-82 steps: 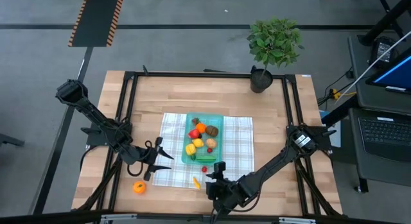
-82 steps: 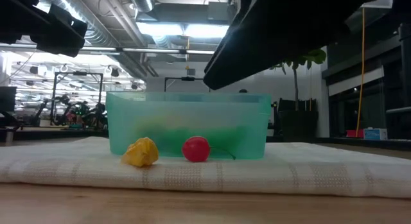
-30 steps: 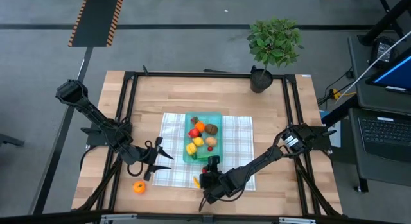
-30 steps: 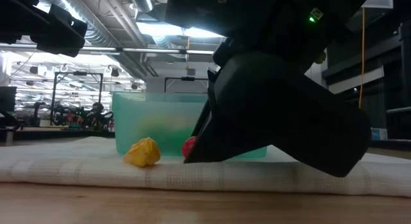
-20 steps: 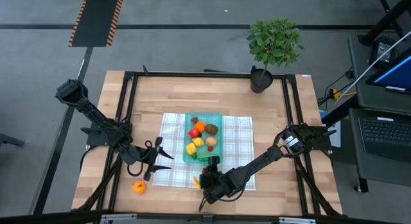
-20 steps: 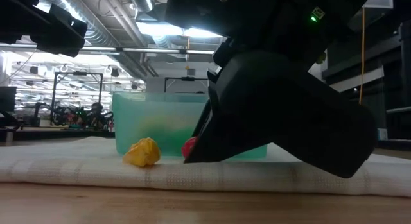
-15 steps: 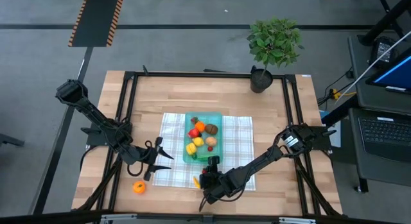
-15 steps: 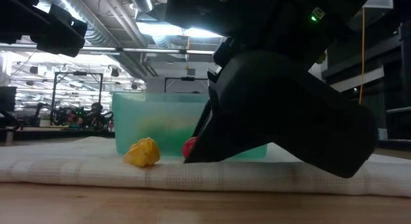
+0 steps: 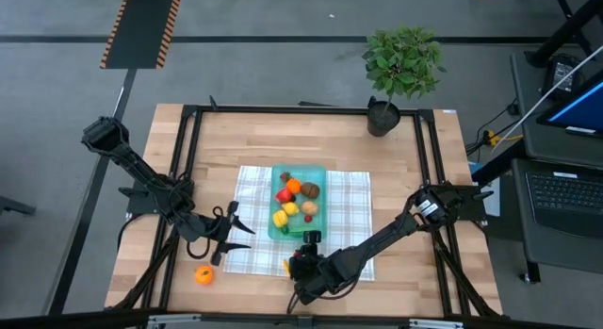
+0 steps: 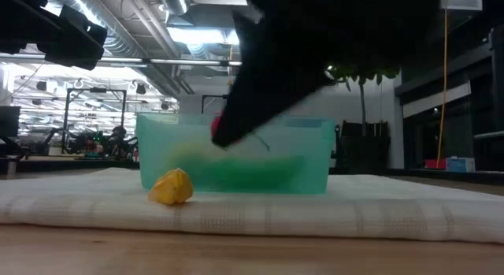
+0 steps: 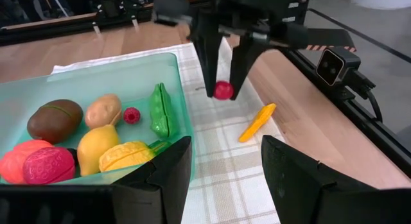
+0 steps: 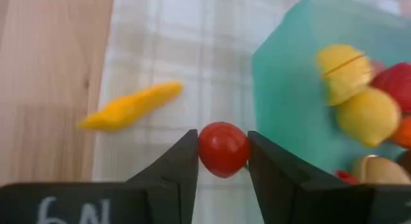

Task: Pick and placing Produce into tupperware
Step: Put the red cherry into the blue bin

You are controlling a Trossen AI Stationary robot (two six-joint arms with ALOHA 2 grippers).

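Note:
The teal tupperware (image 9: 274,212) stands on a checked cloth (image 9: 349,202) and holds several produce pieces, among them a brown one (image 11: 55,119) and a green pod (image 11: 159,110). My right gripper (image 12: 223,150) is shut on a small red ball (image 11: 223,90), just in front of the tupperware's near wall (image 10: 236,157). A yellow-orange piece (image 12: 131,105) lies on the cloth beside it. An orange fruit (image 9: 203,274) lies on the bare wood at the near left. My left gripper (image 11: 221,179) waits open, left of the tupperware. My right gripper pinches the red ball by two opposite sides (image 12: 204,149) between its two fingers (image 12: 176,166). The fingers come from the table's right side, slanting down. The ball hangs clear of the cloth, about level with the tupperware's rim (image 10: 216,125).
A potted plant (image 9: 403,70) stands at the table's far right. Black frame rails (image 9: 193,159) run along the table's left and right sides. Bare wood (image 9: 283,140) lies beyond the cloth's far edge.
My right gripper has risen with the red ball, which lay on the cloth by the tupperware's near wall and now hangs clear of it. The yellow-orange piece has stayed where it was.

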